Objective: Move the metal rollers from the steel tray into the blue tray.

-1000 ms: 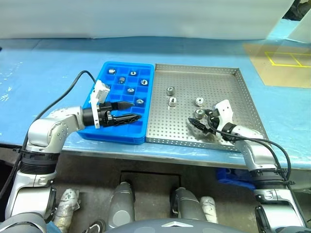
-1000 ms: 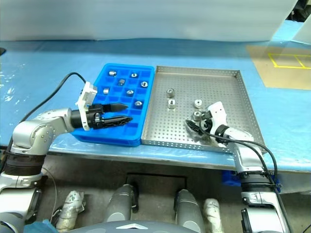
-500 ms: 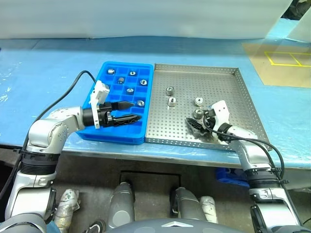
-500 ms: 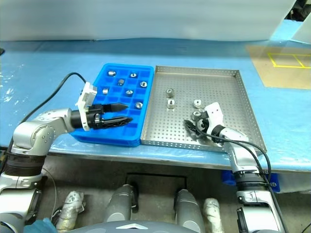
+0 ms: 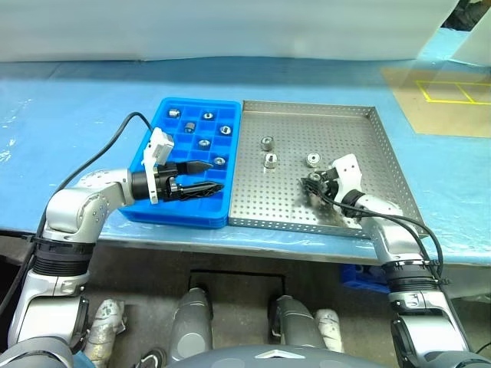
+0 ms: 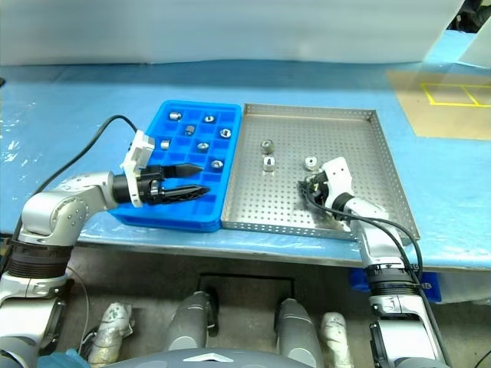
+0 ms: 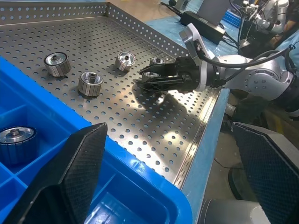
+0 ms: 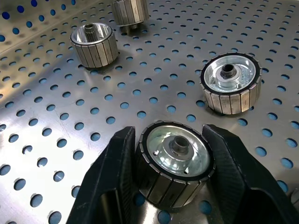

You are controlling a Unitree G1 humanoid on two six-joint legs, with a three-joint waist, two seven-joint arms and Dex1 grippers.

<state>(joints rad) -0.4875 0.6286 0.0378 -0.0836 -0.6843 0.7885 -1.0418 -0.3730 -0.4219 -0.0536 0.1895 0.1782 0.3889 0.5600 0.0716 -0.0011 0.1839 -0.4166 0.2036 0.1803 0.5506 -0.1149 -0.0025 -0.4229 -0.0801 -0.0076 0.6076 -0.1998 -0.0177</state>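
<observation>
We see right claw (image 8: 174, 154) clamped on roller (image 8: 176, 161) on steel tray (image 5: 360, 146), roller's base hidden by fingers; left claw (image 5: 205, 175) gaping empty over blue tray (image 5: 176, 207).

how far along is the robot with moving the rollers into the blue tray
Done: seven rollers sit in the blue tray. In hand: the right gripper has closed on a roller resting on the steel tray. Left: that one plus three loose rollers. The left gripper waits open.
</observation>
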